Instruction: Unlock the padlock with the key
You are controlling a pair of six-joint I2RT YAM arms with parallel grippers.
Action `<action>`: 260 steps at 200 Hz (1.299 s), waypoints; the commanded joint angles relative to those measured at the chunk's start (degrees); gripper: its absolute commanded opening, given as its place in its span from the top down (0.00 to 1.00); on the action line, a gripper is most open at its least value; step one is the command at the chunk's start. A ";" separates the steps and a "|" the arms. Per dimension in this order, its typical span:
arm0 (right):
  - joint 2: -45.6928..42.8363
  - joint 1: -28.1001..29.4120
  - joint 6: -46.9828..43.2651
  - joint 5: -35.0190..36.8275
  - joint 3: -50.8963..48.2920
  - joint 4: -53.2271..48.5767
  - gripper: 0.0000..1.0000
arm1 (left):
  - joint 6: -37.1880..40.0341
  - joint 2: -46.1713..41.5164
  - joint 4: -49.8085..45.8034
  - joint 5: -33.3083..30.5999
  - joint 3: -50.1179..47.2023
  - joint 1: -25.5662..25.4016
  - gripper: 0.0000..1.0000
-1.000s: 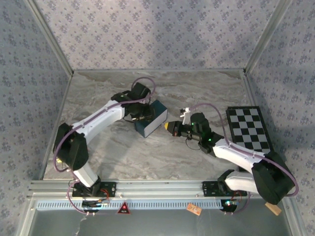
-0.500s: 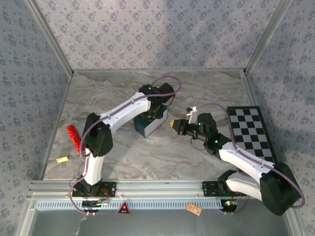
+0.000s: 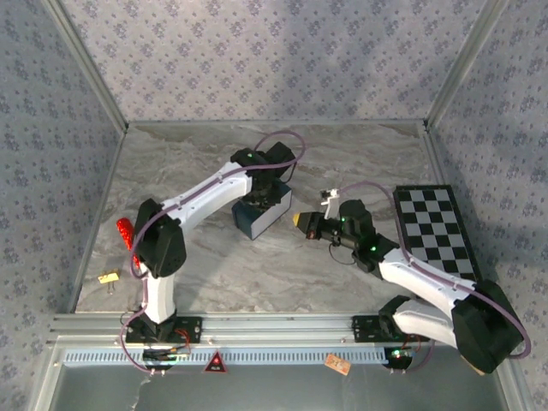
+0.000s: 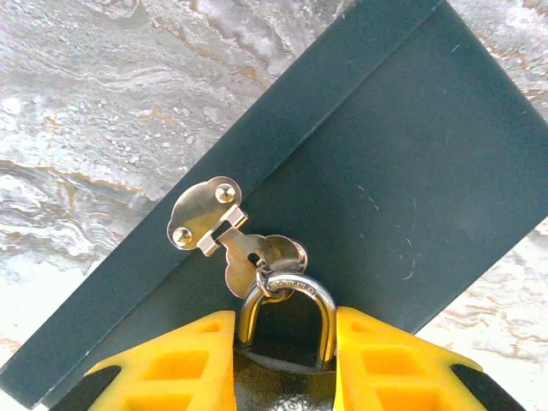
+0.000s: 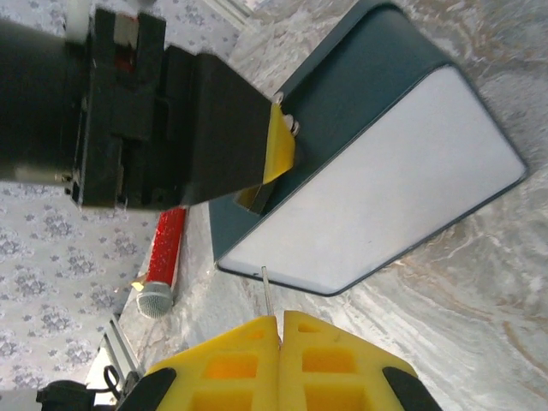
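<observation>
Between your left jaws, closed on it: the padlock [image 4: 287, 281], small, rigid, likely slick; hold its body. Right jaws pinch the thin key [image 5: 268, 291].

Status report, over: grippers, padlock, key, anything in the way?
Left gripper shut on padlock, shackle through hasp on tin. Right gripper shut on key, tip aimed at tin, short of padlock. Nothing between; keyhole not visible.

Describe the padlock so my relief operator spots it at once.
Find the dark teal tin on the table. A silvery hasp on its side carries the padlock, between the left arm's yellow fingers. Unlike the flat hasp, it has a dark body and a looped shackle.
</observation>
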 commanded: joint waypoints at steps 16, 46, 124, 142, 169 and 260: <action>4.92 4.44 0.71 3.11 1.71 3.32 1.00 | -5.86 -1.01 4.97 12.97 -5.15 0.56 0.76; 9.33 6.22 1.64 4.86 3.43 6.94 1.00 | -8.03 -1.00 8.66 16.82 -5.83 0.66 0.73; 10.55 6.44 -3.05 16.38 4.90 5.56 1.00 | -8.42 -0.29 8.82 16.70 -5.76 1.64 0.69; 10.52 7.47 -2.65 19.25 4.88 4.65 1.00 | -8.53 -0.38 8.86 16.35 -5.85 1.70 0.69; 9.63 9.02 -1.70 23.07 3.95 4.08 1.00 | -8.60 -0.47 8.70 15.91 -5.87 1.85 0.69; 7.18 10.64 0.86 26.40 2.34 2.56 1.00 | -9.89 -0.55 9.70 15.01 -6.41 2.20 0.69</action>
